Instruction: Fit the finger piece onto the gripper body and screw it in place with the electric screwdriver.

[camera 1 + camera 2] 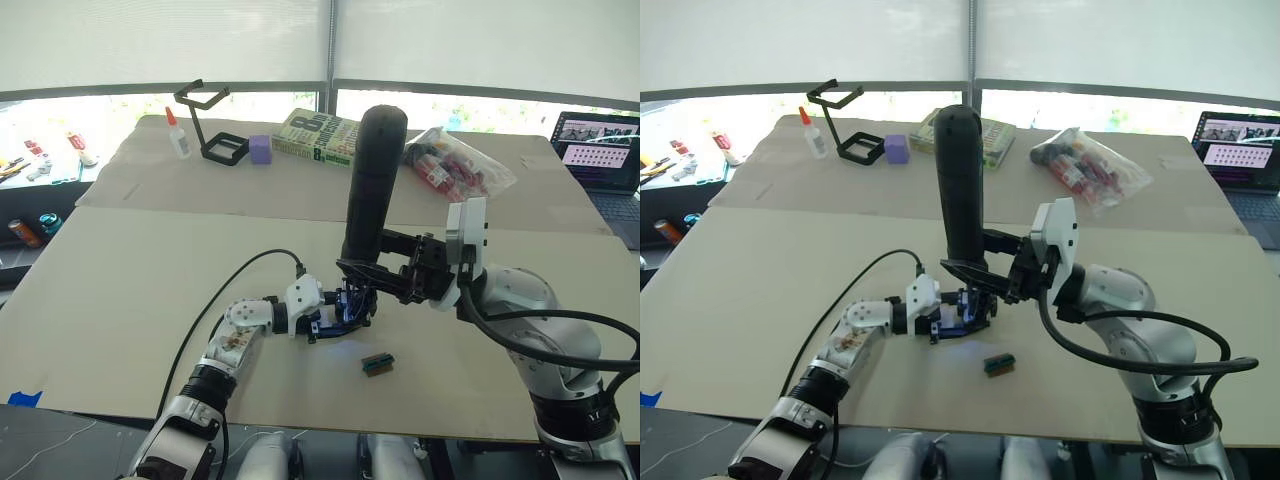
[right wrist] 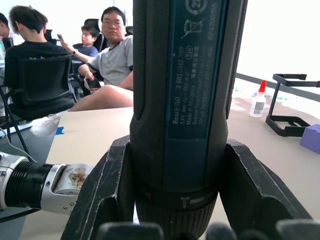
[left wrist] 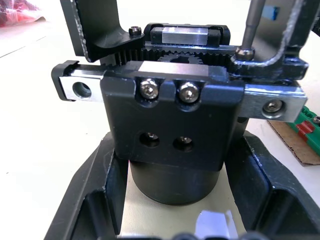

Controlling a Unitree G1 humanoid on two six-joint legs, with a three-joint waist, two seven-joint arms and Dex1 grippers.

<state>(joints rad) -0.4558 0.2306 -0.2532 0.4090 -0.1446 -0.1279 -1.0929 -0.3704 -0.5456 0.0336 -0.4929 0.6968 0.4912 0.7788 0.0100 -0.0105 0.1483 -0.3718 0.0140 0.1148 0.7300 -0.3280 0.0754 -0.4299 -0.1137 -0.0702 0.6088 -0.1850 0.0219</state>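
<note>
Near the desk's front edge, the left gripper point(image 1: 345, 305) clamps its fingers on the chunky black gripper body point(image 3: 170, 115). The right gripper point(image 1: 385, 270) grips the thick black cylindrical electric screwdriver point(image 1: 370, 180) upright, its bit on a screw; it should stay vertical with light pressure.

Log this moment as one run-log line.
left gripper: shut on gripper body | right gripper: shut on electric screwdriver, upright | bit: on a screw of the gripper body | stage: screwing
</note>
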